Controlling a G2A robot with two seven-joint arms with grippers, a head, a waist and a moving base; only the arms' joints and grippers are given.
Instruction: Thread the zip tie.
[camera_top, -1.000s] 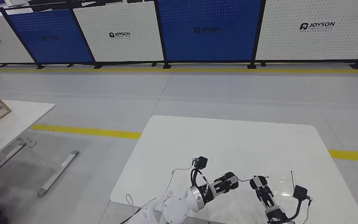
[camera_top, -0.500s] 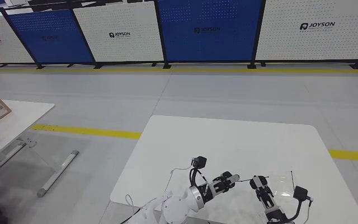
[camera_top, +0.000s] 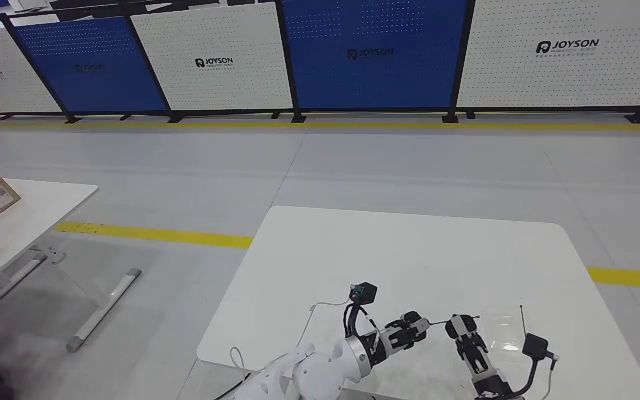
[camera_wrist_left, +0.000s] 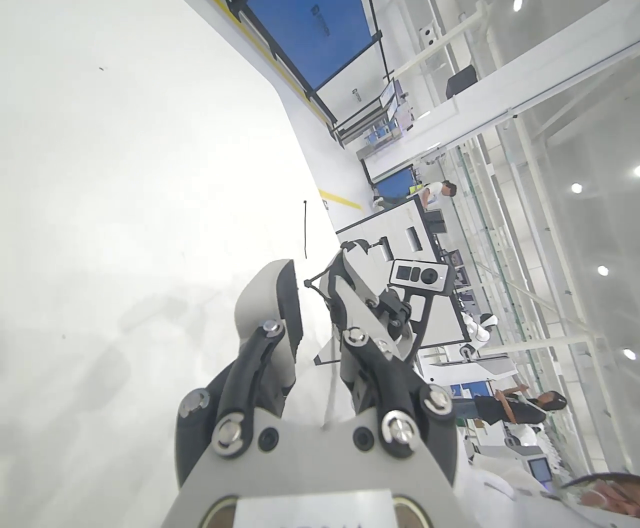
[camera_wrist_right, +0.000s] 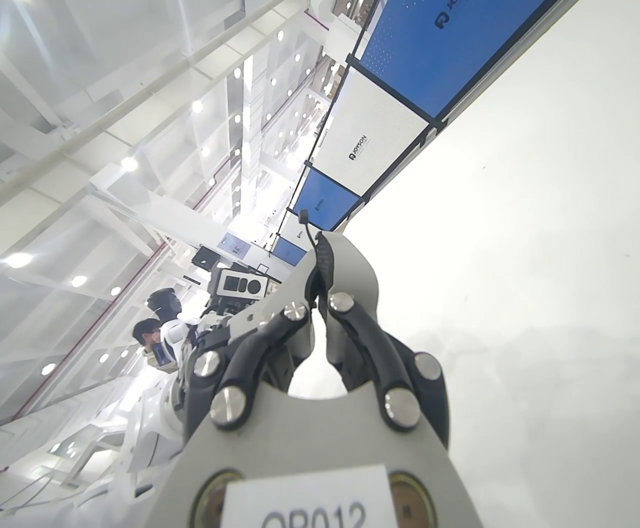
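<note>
Pinching the zip tie (camera_wrist_right: 303, 216) tight in the right tool (camera_wrist_right: 320, 242), holding its head just at the mouth of the slightly open, empty left tool (camera_wrist_left: 312, 270).

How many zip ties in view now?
2: one thin black plastic zip tie pinched in the right hand; a second black zip tie lying loose on the white table.
</note>
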